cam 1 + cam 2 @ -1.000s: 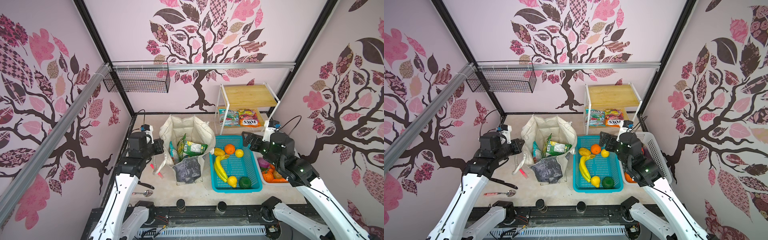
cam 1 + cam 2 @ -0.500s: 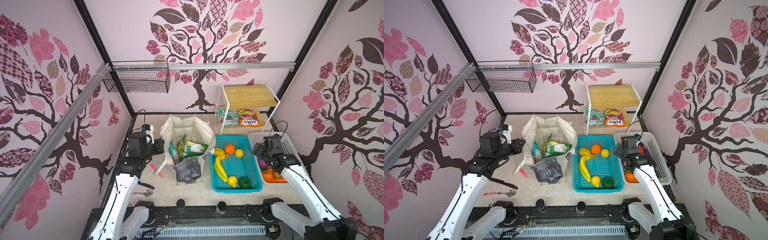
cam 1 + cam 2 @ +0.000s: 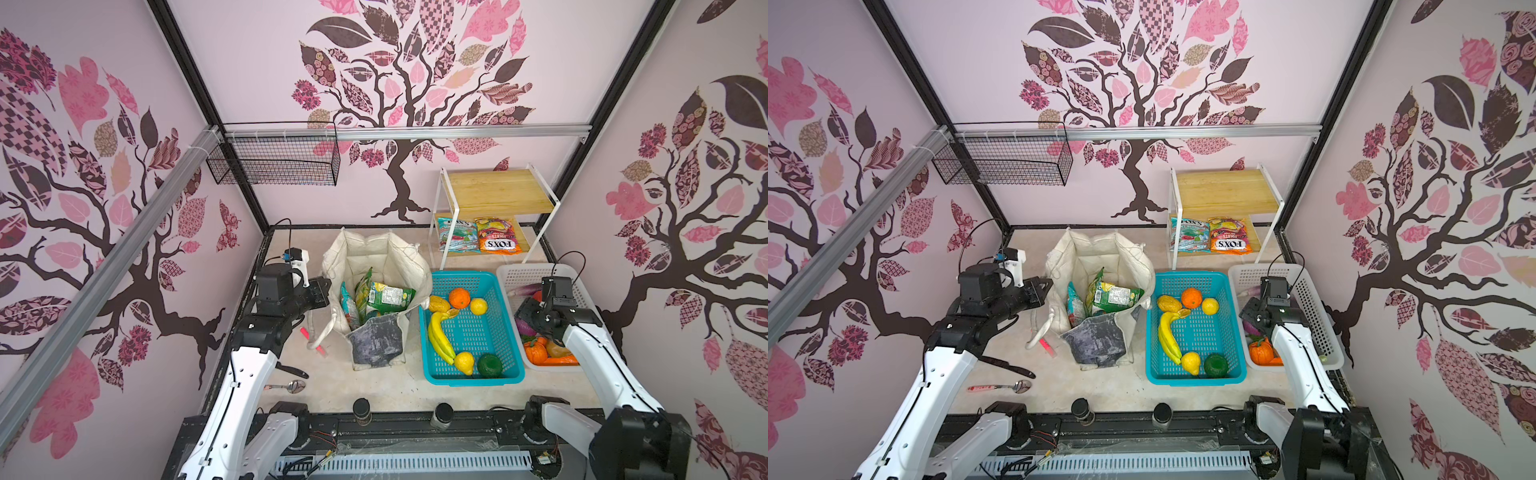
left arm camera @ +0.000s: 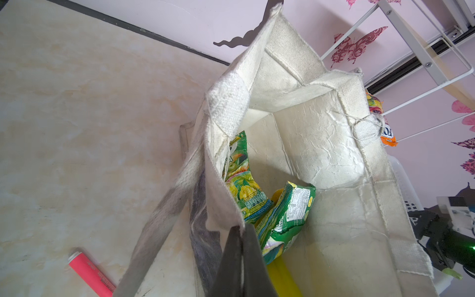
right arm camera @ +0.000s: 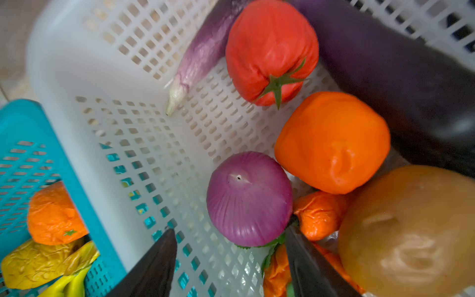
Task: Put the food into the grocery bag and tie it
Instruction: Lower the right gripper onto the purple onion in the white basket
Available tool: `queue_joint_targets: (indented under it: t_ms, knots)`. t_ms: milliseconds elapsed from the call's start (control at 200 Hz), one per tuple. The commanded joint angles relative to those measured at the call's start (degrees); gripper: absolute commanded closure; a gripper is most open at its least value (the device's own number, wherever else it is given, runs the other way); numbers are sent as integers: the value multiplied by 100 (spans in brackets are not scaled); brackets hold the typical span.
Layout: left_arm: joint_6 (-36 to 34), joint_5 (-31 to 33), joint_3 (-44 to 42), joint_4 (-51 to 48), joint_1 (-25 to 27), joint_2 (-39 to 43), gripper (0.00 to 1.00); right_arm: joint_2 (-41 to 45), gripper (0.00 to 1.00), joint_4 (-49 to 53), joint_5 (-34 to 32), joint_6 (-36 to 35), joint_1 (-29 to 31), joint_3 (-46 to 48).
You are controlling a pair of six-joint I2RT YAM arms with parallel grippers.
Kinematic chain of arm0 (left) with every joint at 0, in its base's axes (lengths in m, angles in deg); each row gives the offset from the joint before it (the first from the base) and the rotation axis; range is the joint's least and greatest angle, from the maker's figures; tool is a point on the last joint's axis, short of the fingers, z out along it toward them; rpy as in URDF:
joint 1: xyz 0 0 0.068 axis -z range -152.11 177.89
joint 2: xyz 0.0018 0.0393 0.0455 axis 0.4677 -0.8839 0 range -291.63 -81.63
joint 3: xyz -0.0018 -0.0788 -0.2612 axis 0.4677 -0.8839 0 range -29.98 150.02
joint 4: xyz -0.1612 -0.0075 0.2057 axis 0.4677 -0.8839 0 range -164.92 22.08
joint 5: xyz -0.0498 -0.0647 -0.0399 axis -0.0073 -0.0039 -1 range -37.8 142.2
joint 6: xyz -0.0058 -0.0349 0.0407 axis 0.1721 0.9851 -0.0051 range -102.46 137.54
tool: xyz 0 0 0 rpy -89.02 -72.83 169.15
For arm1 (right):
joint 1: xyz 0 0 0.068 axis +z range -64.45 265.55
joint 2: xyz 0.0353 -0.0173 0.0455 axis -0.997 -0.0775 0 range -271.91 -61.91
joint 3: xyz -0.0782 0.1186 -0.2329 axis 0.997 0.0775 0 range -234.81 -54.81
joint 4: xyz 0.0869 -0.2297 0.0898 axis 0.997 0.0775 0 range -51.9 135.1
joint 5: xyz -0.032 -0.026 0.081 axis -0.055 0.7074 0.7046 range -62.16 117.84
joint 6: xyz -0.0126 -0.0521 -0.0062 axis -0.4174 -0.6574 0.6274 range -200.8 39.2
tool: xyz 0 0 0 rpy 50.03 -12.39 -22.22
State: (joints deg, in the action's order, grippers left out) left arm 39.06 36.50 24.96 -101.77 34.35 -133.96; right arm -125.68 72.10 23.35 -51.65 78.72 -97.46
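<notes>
Purple onion (image 5: 249, 198) framed by the parted right hand (image 5: 230, 230); shut left hand (image 4: 243, 228) pinches the grocery bag (image 4: 321, 144) rim.

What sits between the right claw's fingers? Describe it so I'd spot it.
Find the white perforated plastic basket at the table's right edge. Inside, between the open fingers of the right gripper, lies a purple toy onion. It alone is purple and round, with fine ribs; the purple aubergines are long, the red tomato and orange fruit smooth.
</notes>
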Motion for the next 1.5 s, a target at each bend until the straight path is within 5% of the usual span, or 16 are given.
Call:
queue_joint_targets:
  t_ms: [0,340,720,1495]
  knots:
    - [45,-100,-123,194,-5,71,100,-96,30,-53,150,48,-11,29]
    - [38,-143,-123,194,-11,21,100,-439,23,-385,139,159,-80,218]
    - [35,-143,-124,194,-9,-5,100,-993,26,-1097,945,351,-152,618]
    - [45,-121,-135,194,-5,4,100,-1614,19,-1691,1085,353,-161,878]
